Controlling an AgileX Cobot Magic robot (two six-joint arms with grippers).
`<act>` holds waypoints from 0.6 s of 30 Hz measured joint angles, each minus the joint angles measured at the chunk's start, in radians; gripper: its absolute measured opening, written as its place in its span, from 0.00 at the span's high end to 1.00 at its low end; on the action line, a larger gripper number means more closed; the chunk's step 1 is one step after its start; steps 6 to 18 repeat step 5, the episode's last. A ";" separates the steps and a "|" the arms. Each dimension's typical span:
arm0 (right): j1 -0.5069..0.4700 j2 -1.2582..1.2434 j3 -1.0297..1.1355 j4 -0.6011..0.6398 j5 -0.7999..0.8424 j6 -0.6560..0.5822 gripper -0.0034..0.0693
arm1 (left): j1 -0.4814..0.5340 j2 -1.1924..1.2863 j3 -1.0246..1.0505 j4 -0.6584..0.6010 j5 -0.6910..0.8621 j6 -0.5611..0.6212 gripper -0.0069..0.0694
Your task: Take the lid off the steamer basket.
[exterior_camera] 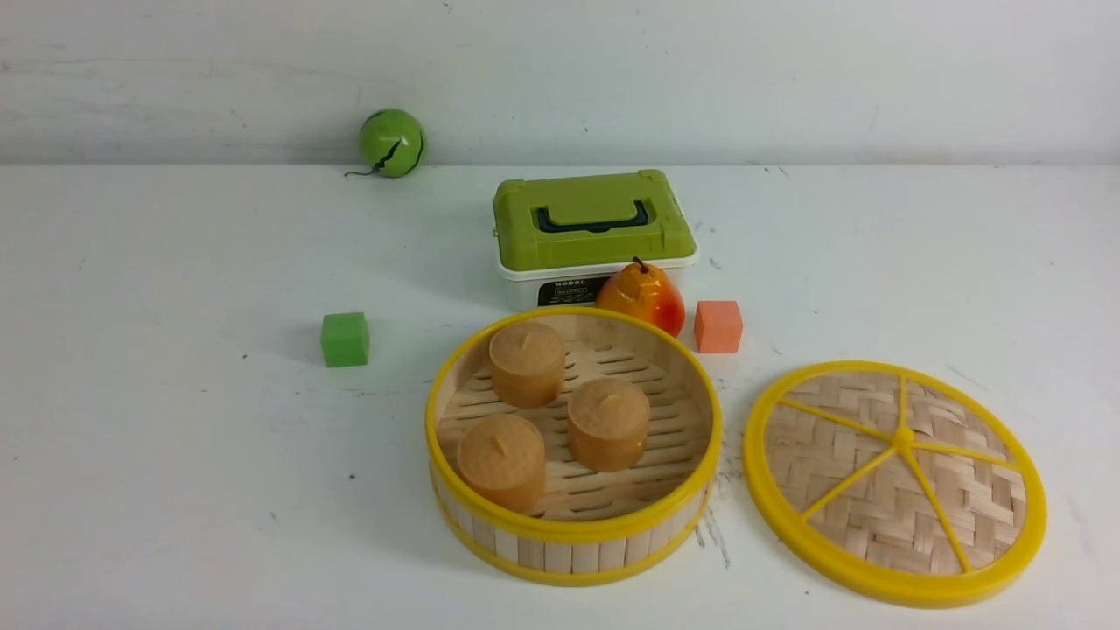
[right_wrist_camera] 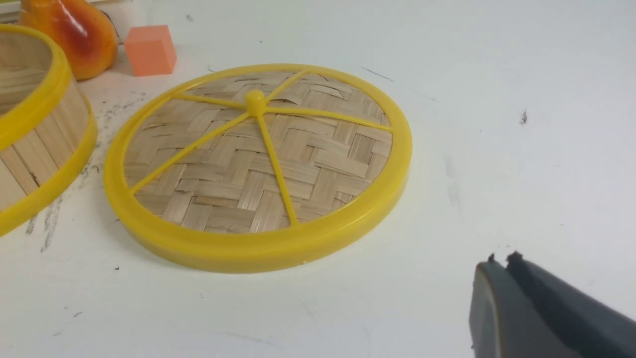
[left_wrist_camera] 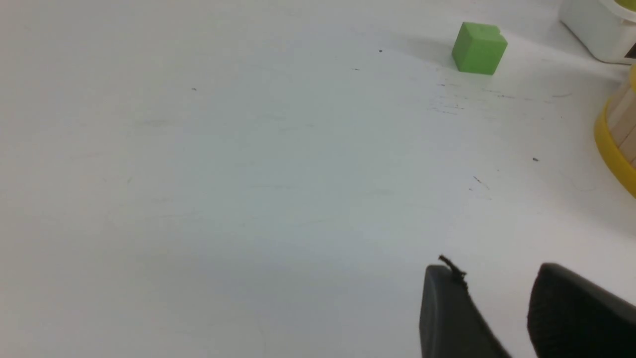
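The lid (exterior_camera: 894,481), a woven bamboo disc with yellow rim and spokes, lies flat on the table to the right of the steamer basket (exterior_camera: 573,538). The basket stands uncovered with three tan buns (exterior_camera: 608,423) inside. In the right wrist view the lid (right_wrist_camera: 258,164) lies beside the basket's wall (right_wrist_camera: 35,144). My right gripper (right_wrist_camera: 502,263) is shut and empty. My left gripper (left_wrist_camera: 497,273) is open and empty over bare table; the basket's edge (left_wrist_camera: 618,144) shows at that view's side. Neither gripper shows in the front view.
A green-and-white box (exterior_camera: 595,232) stands behind the basket, with a pear (exterior_camera: 643,296) and an orange cube (exterior_camera: 718,326) beside it. A green cube (exterior_camera: 345,339) sits left of the basket. A green ball (exterior_camera: 391,142) rests by the back wall.
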 joint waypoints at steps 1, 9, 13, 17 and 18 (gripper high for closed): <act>0.000 0.000 0.000 0.000 0.000 0.000 0.92 | 0.000 0.000 0.000 0.000 0.000 0.000 0.60; 0.000 0.000 0.000 0.000 0.000 0.000 0.91 | 0.000 0.000 0.000 0.000 0.000 0.000 0.60; 0.000 0.000 0.000 0.000 0.000 0.000 0.91 | 0.000 0.000 0.000 0.000 0.000 0.000 0.60; 0.000 0.000 0.000 0.000 0.000 0.000 0.91 | 0.000 0.000 0.000 0.000 0.000 0.000 0.60; 0.000 0.000 0.000 0.000 0.000 0.000 0.91 | 0.000 0.000 0.000 0.000 0.000 0.000 0.60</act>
